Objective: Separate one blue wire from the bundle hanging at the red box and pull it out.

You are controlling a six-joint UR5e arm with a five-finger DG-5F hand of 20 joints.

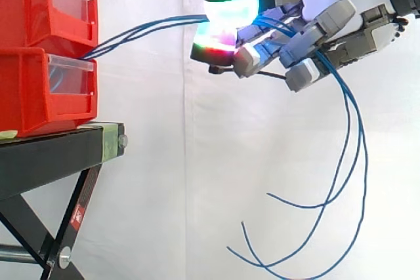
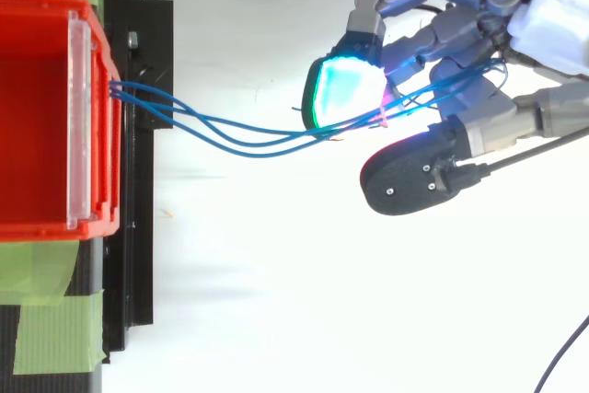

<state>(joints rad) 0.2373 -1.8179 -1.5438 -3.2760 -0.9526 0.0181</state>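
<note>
Blue wires (image 1: pixel 144 29) run out of the gap between two stacked red boxes (image 1: pixel 46 57) and stretch right to my hand (image 1: pixel 308 18). In the top view the blue wires (image 2: pixel 230 135) leave the front of the red box (image 2: pixel 46 117) and sag slightly toward the hand (image 2: pixel 460 71). The hand is held away from the boxes, with its glowing pads (image 1: pixel 230 11) pinched on the wires. Past the hand the wires drape over the fingers and hang down in long loops, their free ends (image 1: pixel 275 227) curling low.
The boxes stand on a black stand (image 1: pixel 59 155) with crossed legs and green tape (image 2: pixel 51 319) on its top. A white curtain is behind. Open space lies below and to the right of the stand.
</note>
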